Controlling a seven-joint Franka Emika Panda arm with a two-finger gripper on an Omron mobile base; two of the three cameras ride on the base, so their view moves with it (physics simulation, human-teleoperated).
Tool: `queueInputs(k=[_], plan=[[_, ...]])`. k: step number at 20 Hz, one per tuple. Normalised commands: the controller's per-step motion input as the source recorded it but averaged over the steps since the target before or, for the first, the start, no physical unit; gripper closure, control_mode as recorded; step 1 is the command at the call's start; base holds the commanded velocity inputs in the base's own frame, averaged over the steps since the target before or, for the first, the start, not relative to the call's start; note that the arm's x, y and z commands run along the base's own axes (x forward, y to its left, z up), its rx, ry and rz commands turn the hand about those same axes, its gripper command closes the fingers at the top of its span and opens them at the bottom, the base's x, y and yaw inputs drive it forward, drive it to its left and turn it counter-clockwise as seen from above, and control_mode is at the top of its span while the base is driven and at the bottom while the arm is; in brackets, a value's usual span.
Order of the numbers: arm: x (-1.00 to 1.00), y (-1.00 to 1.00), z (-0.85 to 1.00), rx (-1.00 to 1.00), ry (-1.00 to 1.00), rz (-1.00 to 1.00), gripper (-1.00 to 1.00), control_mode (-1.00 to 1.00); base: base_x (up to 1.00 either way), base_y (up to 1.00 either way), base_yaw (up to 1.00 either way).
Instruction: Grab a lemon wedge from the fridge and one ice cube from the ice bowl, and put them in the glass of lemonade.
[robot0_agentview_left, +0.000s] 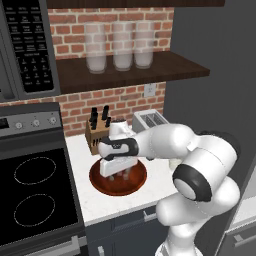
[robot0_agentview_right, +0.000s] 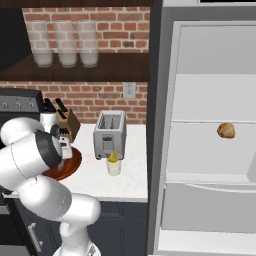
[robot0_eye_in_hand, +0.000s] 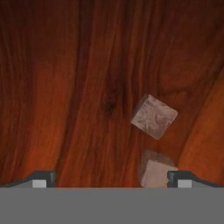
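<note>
Step in hand, by judgement: ice pickup. Claw (robot0_eye_in_hand: 112, 177) lowered into the ice bowl (robot0_agentview_left: 100, 184) on the counter (robot0_agentview_right: 125, 180), fingertips (robot0_eye_in_hand: 40, 179) set wide apart with nothing between them. Two ice cubes on the wood floor of the bowl — upper cube (robot0_eye_in_hand: 154, 117) lying clear ahead of the tips, turned corner-on like a diamond; lower cube (robot0_eye_in_hand: 154, 171) just inside the right-hand fingertip, near touching, well off the midline. No long axis on either cube; roughly equal sides, so grip direction matters little beyond meeting flat faces. Next move calls for a sideways shift to centre one cube between the tips, possibly a small wrist roll to square up with its faces, then closing. Lemon wedge (robot0_agentview_right: 113, 157) already perched at the rim of the glass of lemonade (robot0_agentview_right: 114, 166) beside the toaster (robot0_agentview_right: 109, 134), point direction too small to tell. Fridge (robot0_agentview_right: 210, 150) standing open — a brown lump (robot0_agentview_right: 226, 130) on its shelf.
</note>
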Motion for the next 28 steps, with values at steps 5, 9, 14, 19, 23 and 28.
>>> queueInputs(k=[5,9,14,19,23,28], plan=[[0.1,0.0,-0.18,0.0,0.0,-0.03,-1.0,-1.0,0.0,0.0,0.0],[0.16,0.0,-0.22,0.03,0.0,-0.03,-1.0,-1.0,0.0,0.0,0.0],[0.03,0.0,-0.15,0.03,0.0,-0.03,-1.0,-1.0,0.0,0.0,0.0],[-0.21,-0.01,-0.01,0.06,0.0,0.0,-1.0,-1.0,0.0,0.0,0.0],[-0.27,0.0,0.0,0.06,0.0,0.0,-1.0,-1.0,0.0,0.0,0.0],[-0.28,0.0,0.0,0.05,0.0,0.0,-1.0,-1.0,0.0,0.0,0.0]])
